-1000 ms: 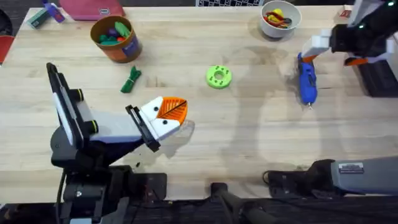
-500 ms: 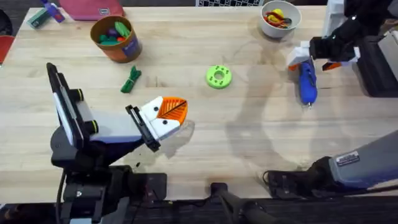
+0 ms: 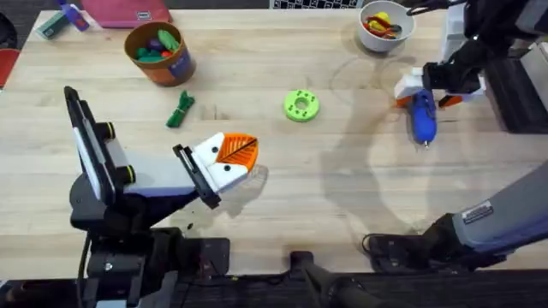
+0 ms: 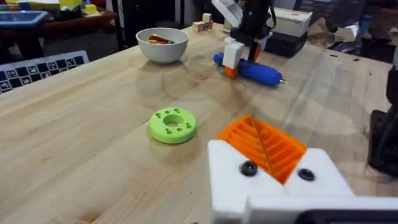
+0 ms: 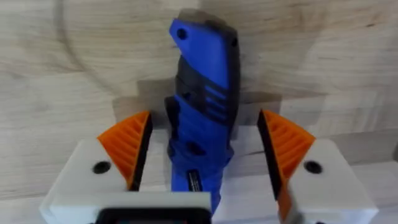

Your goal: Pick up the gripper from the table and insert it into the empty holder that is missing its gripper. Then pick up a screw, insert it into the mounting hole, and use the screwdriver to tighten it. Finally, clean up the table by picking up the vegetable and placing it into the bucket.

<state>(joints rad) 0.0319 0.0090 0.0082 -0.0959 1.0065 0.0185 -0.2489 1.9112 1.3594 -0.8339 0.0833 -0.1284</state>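
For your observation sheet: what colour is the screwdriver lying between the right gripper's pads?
Blue with darker grip sections; the screwdriver shows best in the right wrist view.

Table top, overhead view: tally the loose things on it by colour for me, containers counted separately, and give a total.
Green: 3, the ring, the vegetable and the small box
Blue: 1, the screwdriver
Pink: 1, the pouch
Purple: 1, the bottle
Containers: 2, the orange bucket and the white bowl
Total: at least 8
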